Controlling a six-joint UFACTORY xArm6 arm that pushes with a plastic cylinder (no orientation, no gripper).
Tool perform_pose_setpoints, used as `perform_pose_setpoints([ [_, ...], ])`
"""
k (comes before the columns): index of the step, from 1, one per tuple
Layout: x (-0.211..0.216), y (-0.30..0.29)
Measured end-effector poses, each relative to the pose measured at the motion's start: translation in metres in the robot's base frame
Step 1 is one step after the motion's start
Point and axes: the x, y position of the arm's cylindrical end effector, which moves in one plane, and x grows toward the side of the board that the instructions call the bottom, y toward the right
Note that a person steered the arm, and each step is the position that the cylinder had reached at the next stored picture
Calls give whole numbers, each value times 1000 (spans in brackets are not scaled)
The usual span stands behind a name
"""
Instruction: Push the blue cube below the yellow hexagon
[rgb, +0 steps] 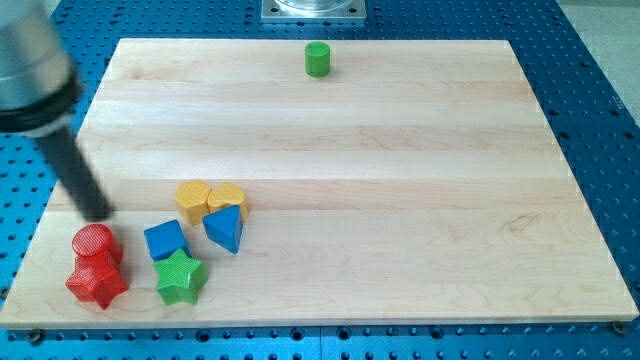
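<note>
my tip (100, 214) behind red blocks (97, 262), blue cube (165, 240) right

green cylinder (318, 59), green star (181, 277), red blocks (96, 267), blue wedge (225, 228)

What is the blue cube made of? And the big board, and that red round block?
The blue cube looks like smooth painted wood or plastic: flat, even colour, soft shine. I can't tell which. The board looks like pale unpainted wood, with long grain lines and plank seams. The red round block shows fine ridges on top, so perhaps printed plastic. My tip sits just behind it.
</note>
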Motion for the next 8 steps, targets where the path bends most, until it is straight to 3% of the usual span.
perform_pose_setpoints([
  [1,86,-23],
  [2,106,-12],
  [8,105,99],
])
